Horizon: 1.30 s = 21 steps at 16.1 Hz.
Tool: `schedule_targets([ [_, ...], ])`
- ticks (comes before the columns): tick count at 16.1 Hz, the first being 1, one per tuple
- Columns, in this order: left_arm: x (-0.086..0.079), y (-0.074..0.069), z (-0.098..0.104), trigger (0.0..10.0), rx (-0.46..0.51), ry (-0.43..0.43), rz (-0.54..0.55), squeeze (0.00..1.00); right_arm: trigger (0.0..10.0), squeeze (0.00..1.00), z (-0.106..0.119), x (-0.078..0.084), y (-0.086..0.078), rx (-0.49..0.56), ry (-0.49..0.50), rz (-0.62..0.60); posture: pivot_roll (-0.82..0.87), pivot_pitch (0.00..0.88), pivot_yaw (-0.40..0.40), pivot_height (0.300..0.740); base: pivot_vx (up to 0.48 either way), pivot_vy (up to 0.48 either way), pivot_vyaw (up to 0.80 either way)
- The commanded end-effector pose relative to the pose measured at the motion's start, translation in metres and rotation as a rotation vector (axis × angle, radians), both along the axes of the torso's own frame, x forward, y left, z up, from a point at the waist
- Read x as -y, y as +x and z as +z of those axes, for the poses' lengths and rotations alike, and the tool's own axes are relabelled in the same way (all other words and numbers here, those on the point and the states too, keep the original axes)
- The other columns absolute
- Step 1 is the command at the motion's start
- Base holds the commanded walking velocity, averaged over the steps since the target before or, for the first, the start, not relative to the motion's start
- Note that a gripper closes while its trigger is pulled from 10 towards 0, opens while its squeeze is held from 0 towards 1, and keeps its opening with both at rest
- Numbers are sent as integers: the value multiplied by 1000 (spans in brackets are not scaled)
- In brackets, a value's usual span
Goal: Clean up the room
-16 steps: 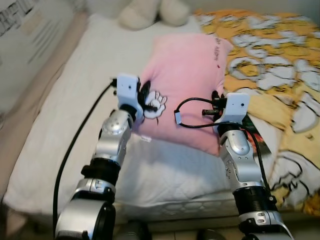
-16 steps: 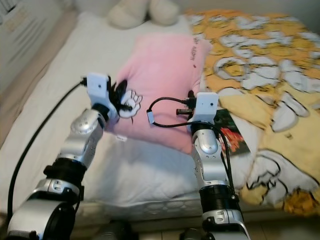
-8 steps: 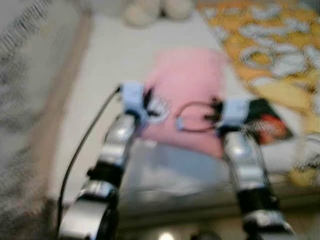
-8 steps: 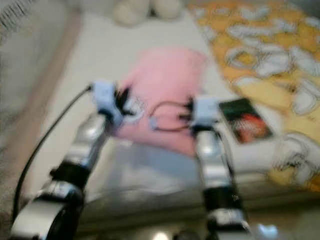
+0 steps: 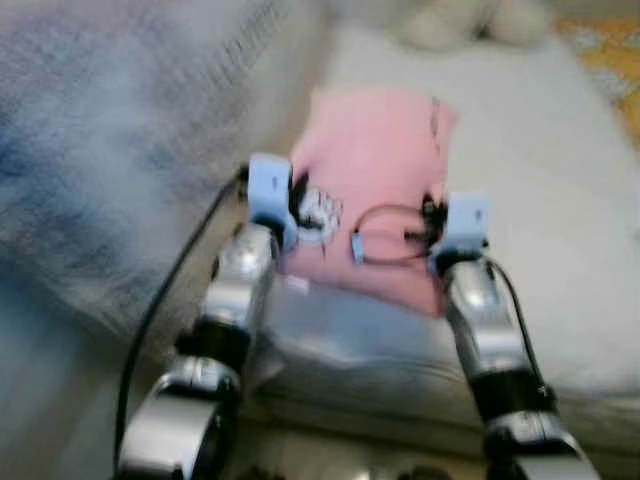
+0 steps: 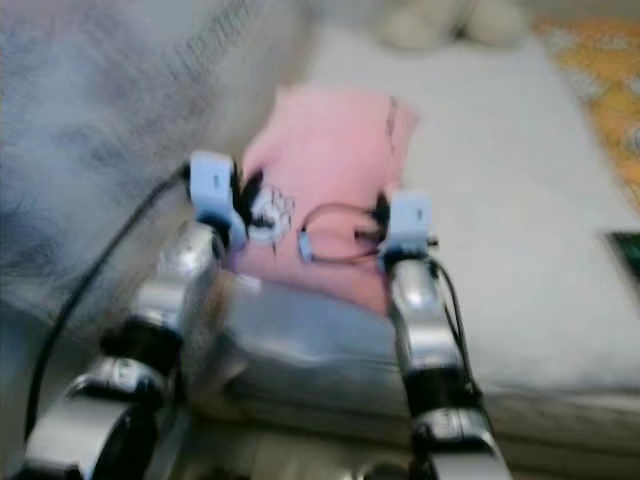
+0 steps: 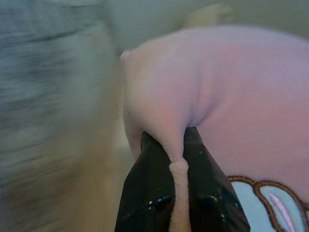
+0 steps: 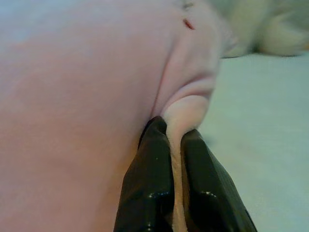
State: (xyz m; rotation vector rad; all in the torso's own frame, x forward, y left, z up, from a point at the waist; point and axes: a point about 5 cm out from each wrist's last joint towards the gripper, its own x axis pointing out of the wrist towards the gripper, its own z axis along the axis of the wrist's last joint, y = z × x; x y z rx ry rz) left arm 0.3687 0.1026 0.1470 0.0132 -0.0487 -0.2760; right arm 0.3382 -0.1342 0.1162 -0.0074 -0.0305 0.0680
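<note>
Both claws clamped tight on the pink pillow (image 5: 375, 190): left claw (image 7: 176, 159) pinches a fold at its corner beside the cartoon print, right claw (image 8: 174, 145) pinches a fold along the opposite edge, fingers nearly touching with only fabric between. Pillow sits centre frame in the head views, held between the two arms over the white bed (image 5: 560, 250). Plush toy (image 5: 460, 22) at top of frame; views motion-blurred.
</note>
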Motion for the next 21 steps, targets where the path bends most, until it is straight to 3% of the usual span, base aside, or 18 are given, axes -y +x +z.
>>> schedule_targets([
  [1, -1, 5, 7, 10000, 19, 28, 24, 0, 10000, 0, 6, 1, 2, 30, 5, -8, -196, 0, 79, 740, 337, 341, 0],
  [3, 1, 10, 7, 10000, 8, 99, 30, 0, 10000, 0, 6, 2, 2, 31, -1, -15, -206, 0, 86, 740, 0, 0, 0],
  [9, 7, 10, 10, 10000, 25, 74, 2, 0, 10000, 0, 0, 3, -4, 23, -3, -28, -216, 0, 92, 740, 0, 0, 0],
  [16, 35, -7, 5, 10000, 50, 30, -84, 0, 10000, 0, -5, 2, -6, 10, -3, -27, -215, 0, 92, 740, 0, 0, 0],
  [21, 40, -11, 6, 10000, 67, 12, -126, 0, 10000, 0, -4, 0, -6, 16, -4, -15, -216, 0, 89, 740, 100, -432, 0],
])
